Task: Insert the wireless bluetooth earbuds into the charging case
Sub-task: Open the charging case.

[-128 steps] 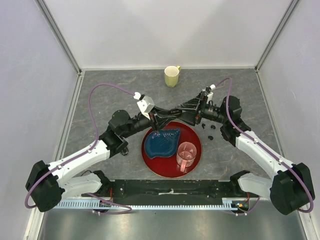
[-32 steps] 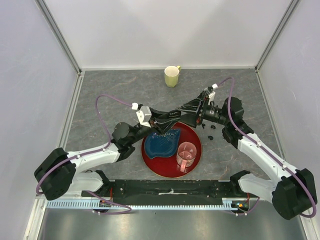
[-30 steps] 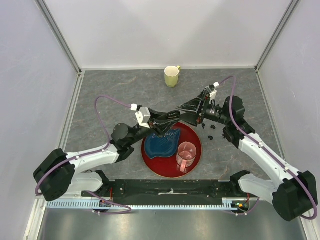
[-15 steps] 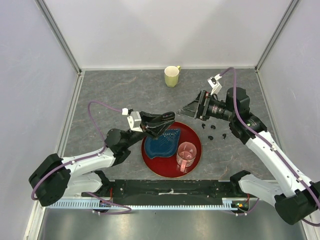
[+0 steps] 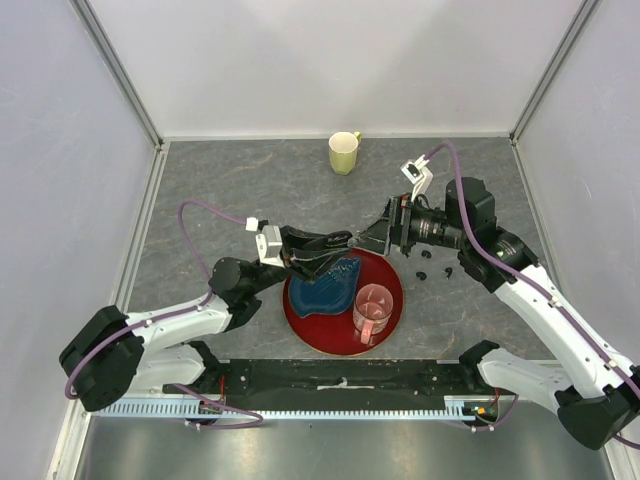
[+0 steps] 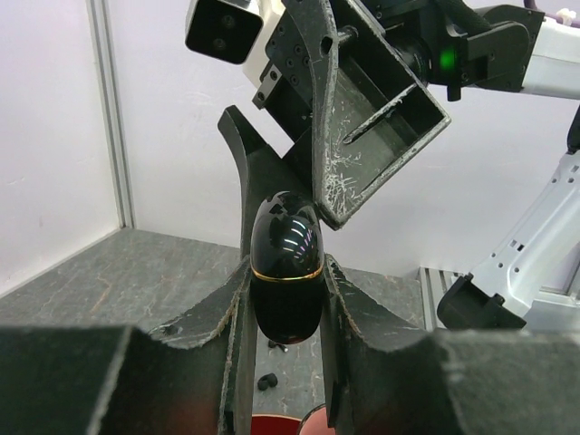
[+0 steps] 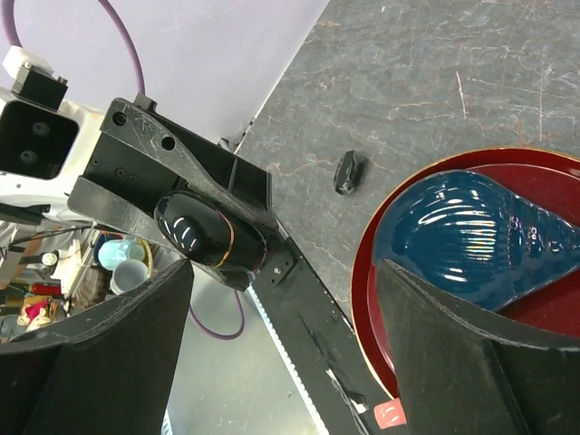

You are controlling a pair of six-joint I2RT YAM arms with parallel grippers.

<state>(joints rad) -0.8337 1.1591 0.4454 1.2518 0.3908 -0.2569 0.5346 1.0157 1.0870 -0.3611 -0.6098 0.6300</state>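
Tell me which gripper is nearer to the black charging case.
Left. The left gripper is shut on the charging case, pinching it between its fingers. The right gripper is open close beside the case, not gripping it.

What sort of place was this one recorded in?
Most likely a robot lab test cell, not a home: plain white panel walls on aluminium posts box in a grey tabletop, and the few props, a yellow mug and a red tray, look staged.

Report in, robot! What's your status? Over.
Left pincer shut on glossy black pebble-shaped charging case, lid closed. Right pincer open, facing it. Tiny black bean-shaped earbuds loose on grey table. Nothing blocking the case.
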